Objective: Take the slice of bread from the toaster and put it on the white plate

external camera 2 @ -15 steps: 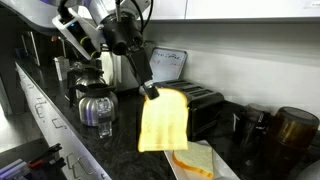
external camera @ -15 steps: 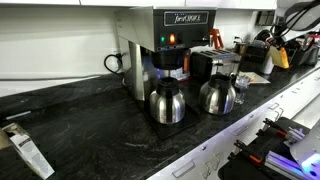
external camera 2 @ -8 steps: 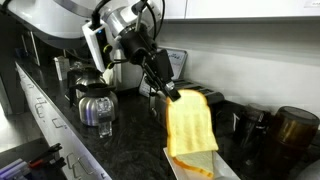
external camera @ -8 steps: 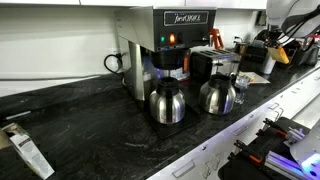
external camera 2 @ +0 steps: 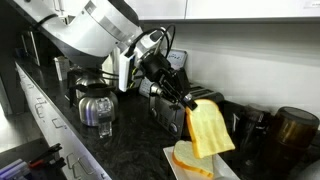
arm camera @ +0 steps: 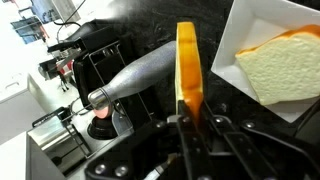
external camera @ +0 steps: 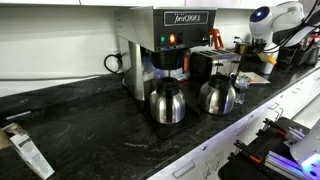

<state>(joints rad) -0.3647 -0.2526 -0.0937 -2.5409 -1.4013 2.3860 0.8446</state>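
My tool [external camera 2: 190, 103] is clamped on the slice of bread [external camera 2: 210, 130], hanging over the white plate [external camera 2: 228, 163]. Next I'd lower it and let go.

The long black countertop [external camera: 90, 118] looks like polished stone, glossy with pale veins. The rounded steel carafe [external camera: 167, 103] and its twin carafe [external camera: 218, 95] have a mirror-bright metal skin under dark plastic tops. The tall coffee brewer [external camera: 172, 40] shows a brushed-metal body. The dark boxy toaster [external camera 2: 165, 112] is black with shiny metal trim. The pale yellow slice of bread [external camera 2: 210, 130] looks soft and matt, with an orange-brown crust. The black gripper [external camera 2: 190, 102] clamped on it has a dull finish. The white square plate [arm camera: 232, 40] is smooth, and the arm's white shell [external camera 2: 95, 28] is smooth, glossy plastic.
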